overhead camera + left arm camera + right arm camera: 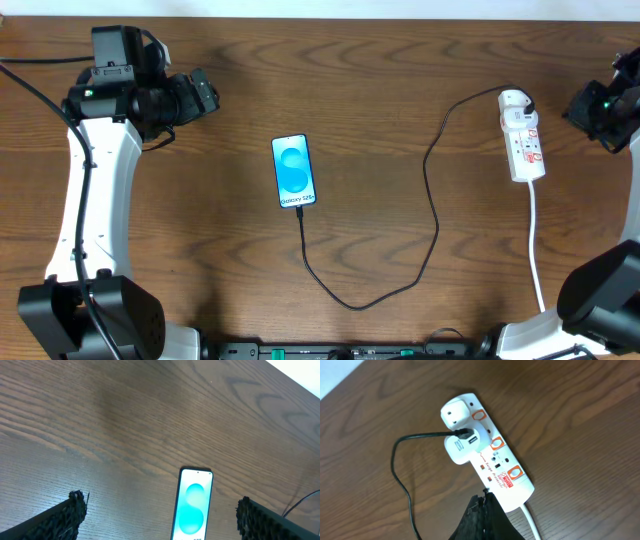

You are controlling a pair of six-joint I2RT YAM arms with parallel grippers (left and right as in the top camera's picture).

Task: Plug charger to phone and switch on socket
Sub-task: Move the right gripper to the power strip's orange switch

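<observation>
On my table (400, 80):
- Galaxy S25+ phone (293, 171): centre, screen lit.
- Charger cable (430, 190): meets the phone's lower edge and loops to the white adapter (462, 447).
- Power strip (522, 137): far right.
- Left gripper (161, 505): spread wide, empty.
- Right gripper (482, 505): pinched closed, empty, in the air to the right of the strip.

The overhead camera looks straight down from high above the desk (400, 60). It takes in both arms, the phone (293, 171) near the middle and the socket (524, 140) at the far right. The left wrist camera sits nearer the wood and tilts down. The left gripper (161, 502) frames its bottom edge, and it shares the phone with the overhead view. The right wrist camera hangs close over the socket, with the right gripper (484, 496) at its bottom edge, and shares the socket with the overhead view.
</observation>
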